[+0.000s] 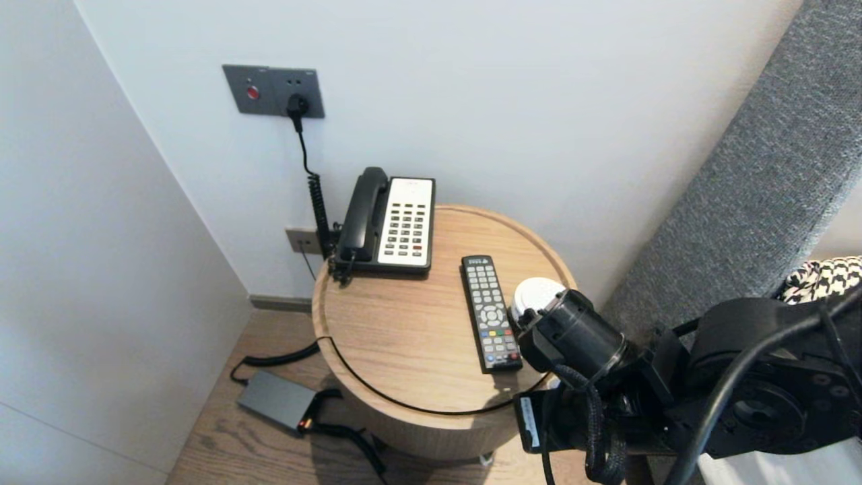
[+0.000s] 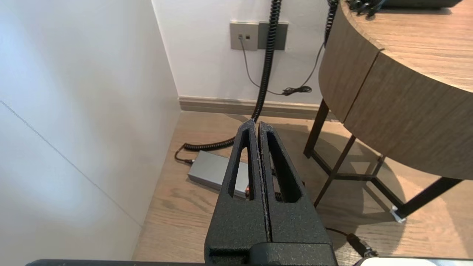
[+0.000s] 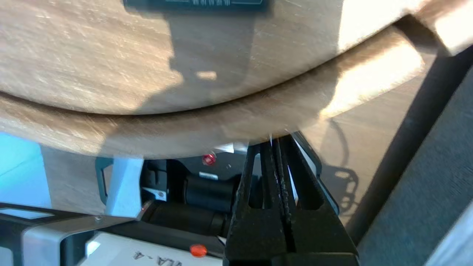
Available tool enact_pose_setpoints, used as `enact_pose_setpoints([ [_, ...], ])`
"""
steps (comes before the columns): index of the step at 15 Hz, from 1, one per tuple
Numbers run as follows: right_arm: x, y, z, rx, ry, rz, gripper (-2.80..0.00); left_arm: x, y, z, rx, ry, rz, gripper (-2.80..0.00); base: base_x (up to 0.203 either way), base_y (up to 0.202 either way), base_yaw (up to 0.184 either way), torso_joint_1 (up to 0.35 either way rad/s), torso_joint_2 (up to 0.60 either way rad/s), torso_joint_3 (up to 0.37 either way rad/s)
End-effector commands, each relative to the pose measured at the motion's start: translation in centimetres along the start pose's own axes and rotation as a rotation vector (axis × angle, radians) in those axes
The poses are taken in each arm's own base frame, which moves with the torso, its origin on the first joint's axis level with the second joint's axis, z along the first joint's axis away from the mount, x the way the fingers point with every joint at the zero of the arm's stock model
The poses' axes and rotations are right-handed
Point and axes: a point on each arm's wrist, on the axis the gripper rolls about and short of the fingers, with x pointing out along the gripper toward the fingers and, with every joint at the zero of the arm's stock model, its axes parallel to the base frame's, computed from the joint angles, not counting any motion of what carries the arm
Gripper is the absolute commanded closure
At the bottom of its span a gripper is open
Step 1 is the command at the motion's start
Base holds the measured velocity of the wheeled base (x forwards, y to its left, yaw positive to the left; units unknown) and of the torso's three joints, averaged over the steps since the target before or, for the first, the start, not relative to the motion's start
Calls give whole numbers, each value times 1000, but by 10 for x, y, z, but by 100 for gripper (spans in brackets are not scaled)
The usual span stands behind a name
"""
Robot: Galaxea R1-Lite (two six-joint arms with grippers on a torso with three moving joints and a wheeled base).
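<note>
Remote control [image 1: 491,313] lies flat on the round table [image 1: 377,323], just beyond the rim from the right gripper [image 3: 275,142], whose fingers are clenched on nothing at that rim. The left gripper [image 2: 257,123] is clenched empty too, parked well above the floor, with the power brick [image 2: 212,170] on the floor past its tips.

It seems a hotel bedroom: a desk telephone [image 1: 387,222] and a TV remote [image 1: 490,312] lie on a round wooden counter [image 1: 397,343], beside a padded headboard [image 1: 754,182].

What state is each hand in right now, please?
Left hand: closed, empty, well above the floor beside the table.
Right hand: closed, empty, by the table's rim.
</note>
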Motion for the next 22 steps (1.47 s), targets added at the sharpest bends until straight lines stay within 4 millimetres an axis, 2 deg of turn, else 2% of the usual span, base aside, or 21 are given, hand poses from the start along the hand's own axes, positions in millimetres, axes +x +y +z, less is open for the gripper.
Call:
enact_pose_setpoints([
  [1, -13, -13, -9, 5, 0, -7, 0, 1, 0, -3, 1, 12, 0, 0, 0, 0, 0, 0, 0, 0],
  [3, -20, -32, -6, 38, -22, -29, 0, 1, 0, -3, 1, 12, -1, 0, 0, 0, 0, 0, 0, 0],
  [6, -38, -85, 8, 104, -94, -112, 0, 1, 0, -3, 1, 12, 0, 0, 0, 0, 0, 0, 0, 0],
  [7, -46, -104, 11, 119, -123, -142, 0, 1, 0, -3, 1, 12, 0, 0, 0, 0, 0, 0, 0, 0],
  [9, -77, -132, 10, 105, -217, -174, 0, 1, 0, -3, 1, 10, 0, 0, 0, 0, 0, 0, 0, 0],
  [13, -123, -148, -6, 64, -365, -207, 0, 1, 0, -3, 1, 12, 0, 0, 0, 0, 0, 0, 0, 0],
  [17, -149, -153, -45, 70, -465, -207, 0, 1, 0, -3, 1, 12, 0, 0, 0, 0, 0, 0, 0, 0],
  [19, -150, -158, -74, 72, -478, -222, 0, 1, 0, -3, 1, 11, 0, 0, 0, 0, 0, 0, 0, 0],
  [22, -145, -166, -129, 47, -526, -246, 0, 1, 0, -3, 1, 12, 0, 0, 0, 0, 0, 0, 0, 0],
])
